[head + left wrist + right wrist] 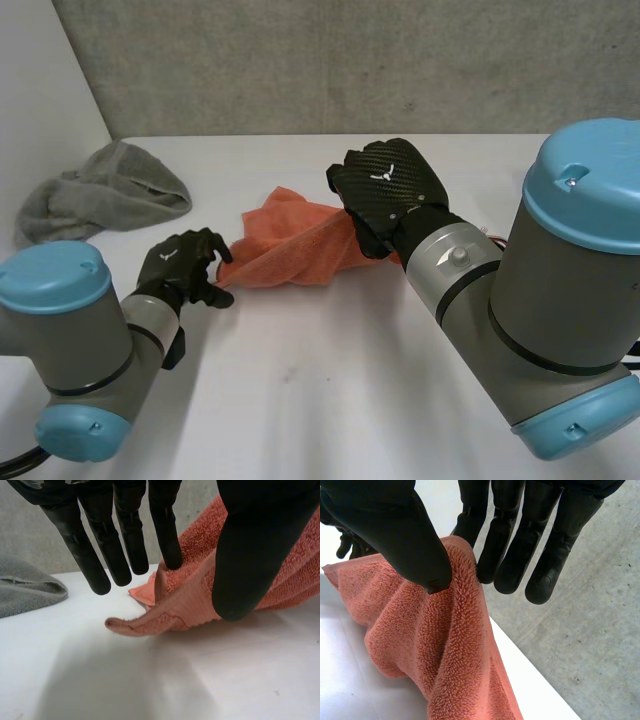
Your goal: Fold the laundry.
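Observation:
An orange towel (290, 248) lies bunched in the middle of the white table (330, 400). My right hand (385, 185) holds its right end lifted off the table. In the right wrist view the thumb (395, 525) and fingers (505, 535) pinch a fold of the towel (435, 650), which hangs below them. My left hand (185, 265) sits low at the towel's left corner. In the left wrist view its fingers (100, 555) are straight and spread from the thumb (250, 555). The towel's corner (150, 622) sticks up off the table between them, not gripped.
A crumpled grey towel (105, 190) lies at the table's back left, also beside the left hand (25, 592). A grey wall (350, 60) stands behind the table. The table's edge runs close under the right hand, with the concrete wall (590, 645) beyond.

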